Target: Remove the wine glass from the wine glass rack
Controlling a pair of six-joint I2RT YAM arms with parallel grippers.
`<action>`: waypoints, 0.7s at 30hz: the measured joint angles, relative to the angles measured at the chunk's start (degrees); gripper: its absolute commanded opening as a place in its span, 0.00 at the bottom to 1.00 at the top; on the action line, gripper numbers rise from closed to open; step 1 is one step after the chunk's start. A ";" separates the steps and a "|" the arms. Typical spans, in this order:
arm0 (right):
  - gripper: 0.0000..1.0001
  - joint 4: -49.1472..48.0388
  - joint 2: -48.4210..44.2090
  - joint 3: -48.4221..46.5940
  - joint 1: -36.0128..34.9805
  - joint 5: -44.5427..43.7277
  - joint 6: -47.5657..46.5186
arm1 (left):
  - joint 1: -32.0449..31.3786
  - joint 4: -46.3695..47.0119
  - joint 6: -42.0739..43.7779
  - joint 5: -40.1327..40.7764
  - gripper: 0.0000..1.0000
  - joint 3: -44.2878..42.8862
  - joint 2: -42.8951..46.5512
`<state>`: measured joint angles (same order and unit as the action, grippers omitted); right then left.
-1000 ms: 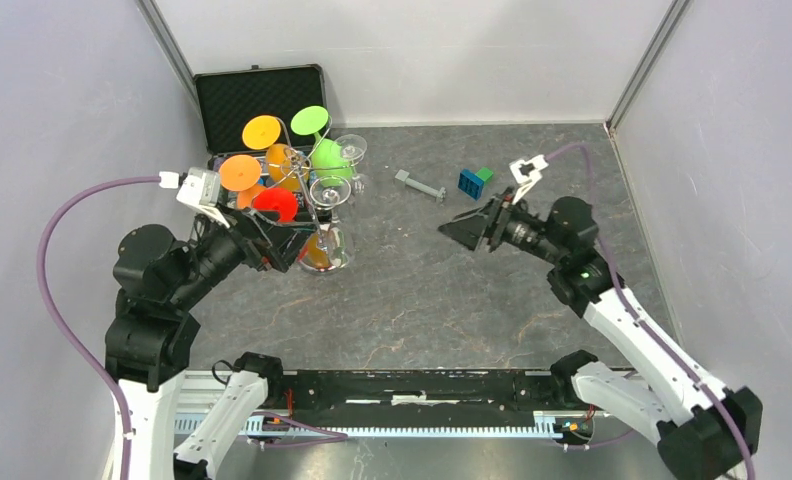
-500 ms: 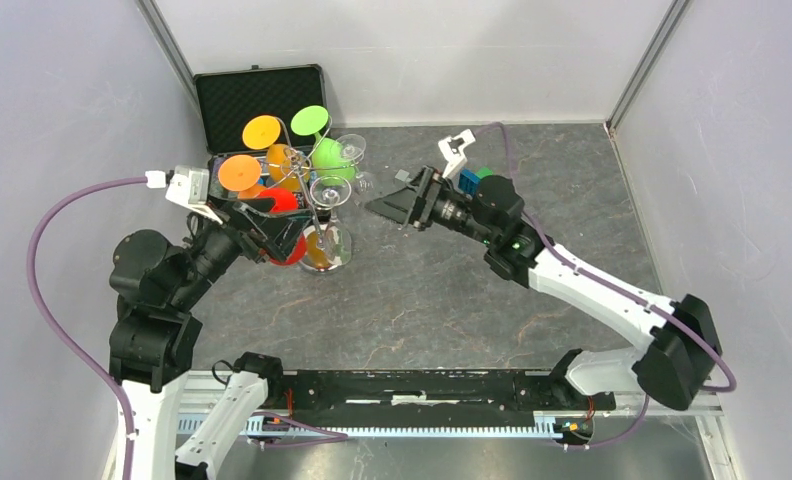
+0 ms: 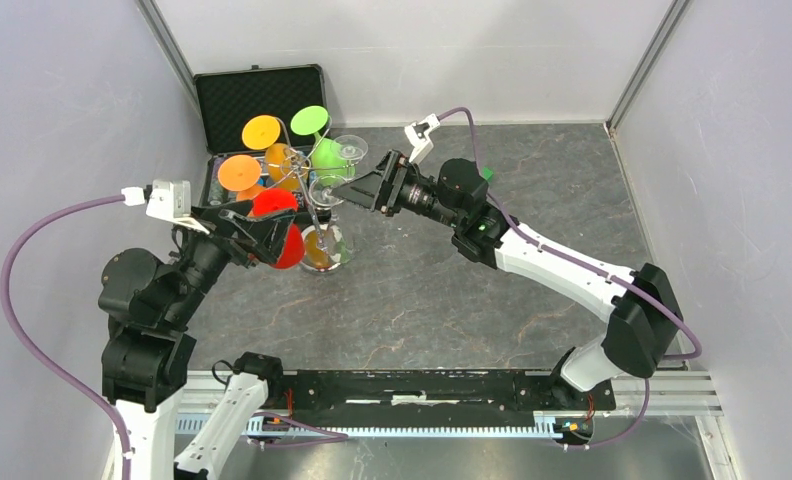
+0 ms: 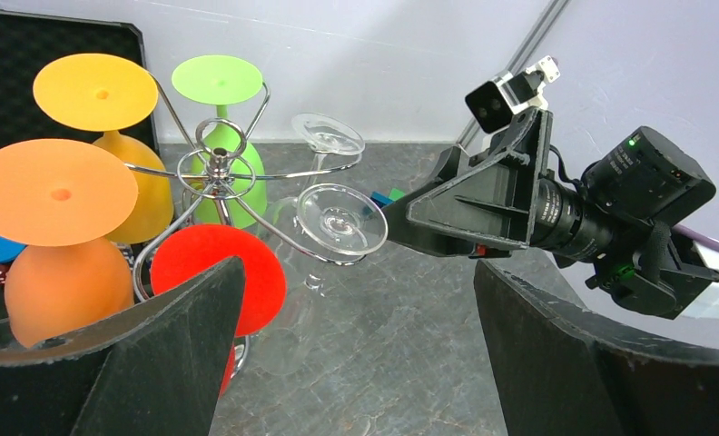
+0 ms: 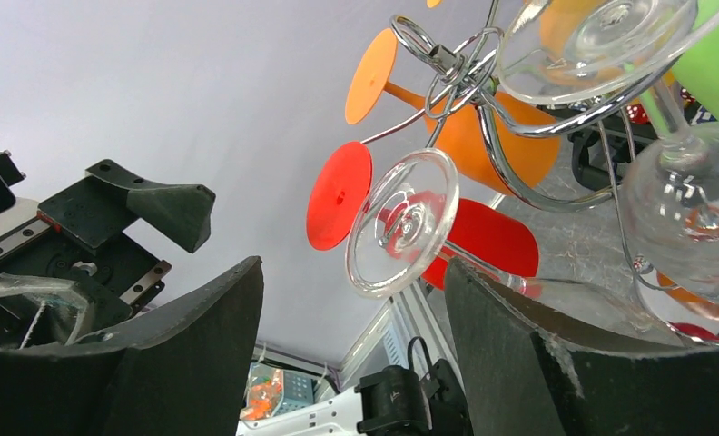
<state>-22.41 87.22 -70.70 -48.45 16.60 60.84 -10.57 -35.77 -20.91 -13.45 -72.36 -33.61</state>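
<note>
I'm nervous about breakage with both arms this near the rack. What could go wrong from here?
1. The right gripper is open right at the clear wine glass; a sideways pull could snag its foot on a hook of the wine glass rack and tip it.
2. The green wine glass hangs close by and may get knocked.
3. The left gripper, open beside the red wine glass, could bump it.

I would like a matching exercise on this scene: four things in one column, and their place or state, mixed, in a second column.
Things
1. black case
2. red wine glass
3. green wine glass
4. right gripper

Place or state
a. hanging on the wine glass rack, far side
b. jaws open, at the foot of a clear wine glass
c. open, behind the rack
d. hanging on the rack, near side

Pairs: 1-c, 2-d, 3-a, 4-b
</note>
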 measured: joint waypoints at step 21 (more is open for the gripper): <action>0.78 0.66 6.34 -9.09 -0.20 -0.20 0.02 | -0.02 -0.33 1.27 2.91 1.00 1.18 0.52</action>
<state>-21.76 93.56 -79.79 -48.64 16.40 60.86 -10.59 -36.10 -19.64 -10.55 -71.18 -33.08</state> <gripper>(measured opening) 0.778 0.993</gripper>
